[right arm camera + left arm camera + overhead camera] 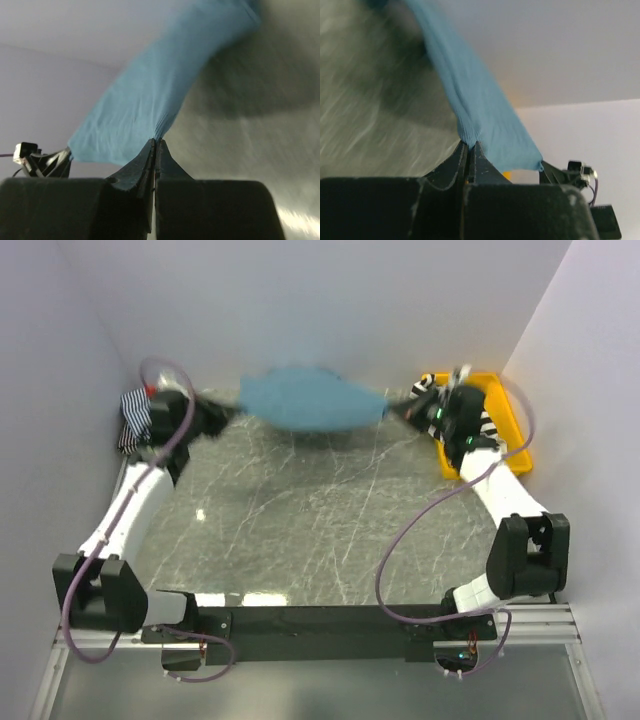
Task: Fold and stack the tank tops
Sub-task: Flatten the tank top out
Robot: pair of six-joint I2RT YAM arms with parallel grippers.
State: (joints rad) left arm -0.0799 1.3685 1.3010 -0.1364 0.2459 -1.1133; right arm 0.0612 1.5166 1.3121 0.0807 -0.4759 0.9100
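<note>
- Teal tank top (310, 400) hangs stretched in the air between both arms, above the far edge of the marble table (300, 530), its middle sagging slightly.
- Left gripper (470, 146): jaws pressed together on one edge of the cloth. Right gripper (155, 142): likewise pinching the opposite edge.
- Folded striped tops (133, 420) lie at far left; a black-and-white one (487, 428) sits in the yellow tray (518, 455).
- Recommendation: lower both ends level and together, holding tension even (slack invites wrinkles), so the garment lands flat, clear of the tray, ready for folding.
</note>
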